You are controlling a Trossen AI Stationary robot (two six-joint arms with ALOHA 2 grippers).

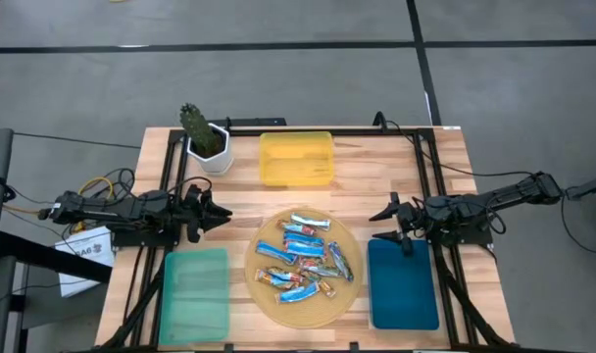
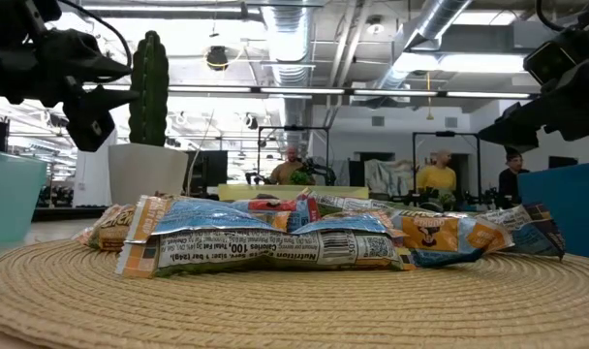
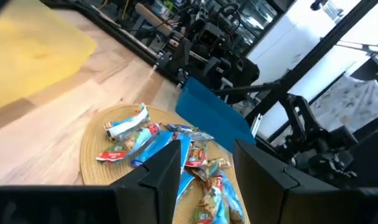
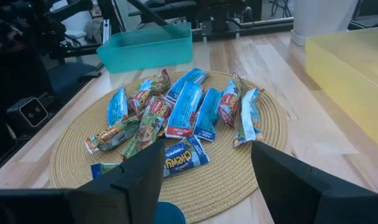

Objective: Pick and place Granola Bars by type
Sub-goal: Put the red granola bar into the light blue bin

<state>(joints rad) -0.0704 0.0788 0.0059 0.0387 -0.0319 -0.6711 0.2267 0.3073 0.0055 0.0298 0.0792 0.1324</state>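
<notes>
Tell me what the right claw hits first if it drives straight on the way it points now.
Probably the granola bars piled on the woven mat; the open right claw points at them, though its height is unclear.

Even, bright overhead light fills the scene, with soft, faint shadows on the pale wooden table [image 1: 376, 176]. In the low view, ceiling strip lights [image 2: 469, 64] glare white and wash out the room behind, while the nearest weave of the round straw mat [image 2: 294, 310] blurs. The shiny wrapped granola bars [image 4: 183, 112] catch small highlights.
</notes>
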